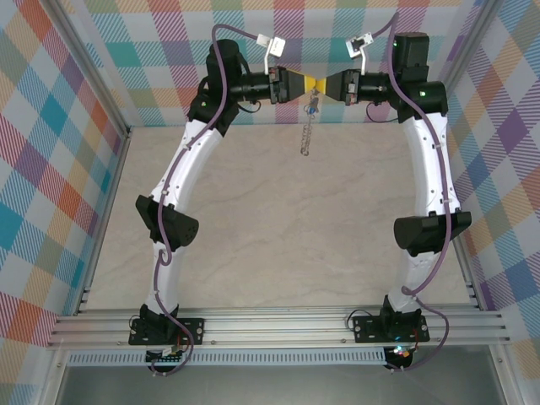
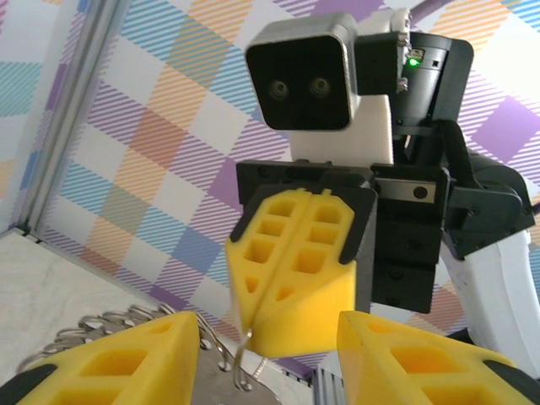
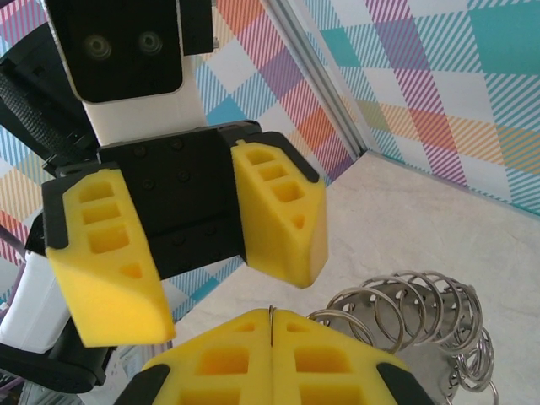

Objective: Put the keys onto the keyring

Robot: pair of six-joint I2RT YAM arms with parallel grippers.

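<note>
The keyring [image 1: 305, 135] is a chain of thin grey metal rings hanging down from where both grippers meet at the back of the table. My right gripper [image 1: 326, 84] is shut on its top wire [image 3: 272, 314], and the ring coils [image 3: 413, 308] hang below it. A small blue spot, seemingly the key [image 1: 313, 106], hangs just under the grippers. My left gripper [image 1: 301, 84] is open, its yellow fingers [image 3: 283, 211] standing apart on either side of the right gripper's closed fingertips [image 2: 295, 270]. The wire [image 2: 245, 346] and ring coils [image 2: 110, 329] hang between them.
The beige tabletop [image 1: 287, 228] lies below the hanging chain. Checkered walls [image 1: 51, 152] and aluminium frame rails [image 1: 278, 325] enclose the cell. Both arms arch up from their bases at the near edge.
</note>
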